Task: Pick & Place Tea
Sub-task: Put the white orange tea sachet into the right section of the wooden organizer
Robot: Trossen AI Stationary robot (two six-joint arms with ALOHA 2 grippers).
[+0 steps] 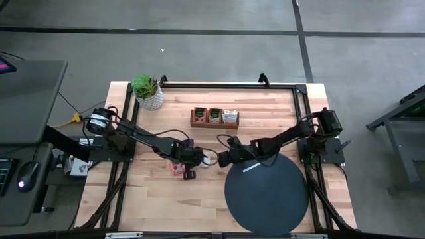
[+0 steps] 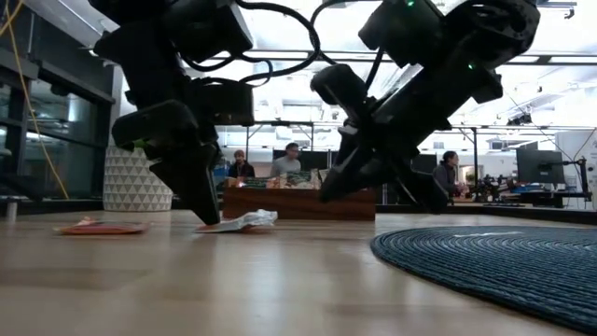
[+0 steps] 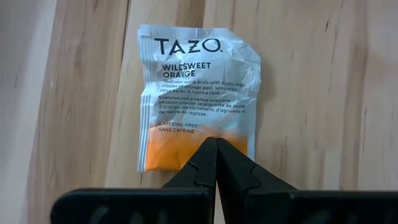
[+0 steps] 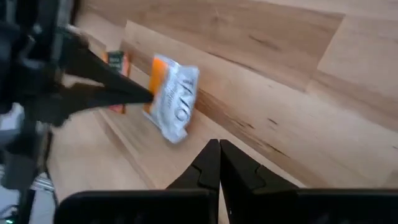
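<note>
Left gripper (image 3: 215,144), fingers clenched on the lower orange edge of a tea sachet (image 3: 199,93) at frame centre, pins it to the worktop (image 3: 323,93), presumably for lifting; right gripper (image 4: 219,146) clenched empty nearby.

table (image 1: 265,113): pale wood planks, smooth, visible grain
tea sachet (image 3: 198,93): crinkled paper-like wrapper, silvery white with an orange band, slight sheen
round mat (image 2: 504,261): dark, woven, ribbed, matt
left gripper (image 3: 216,163): matt black plastic-looking fingers
planter (image 2: 135,180): white, faceted relief, upper left of high view
tray (image 1: 214,118): brown wood
</note>
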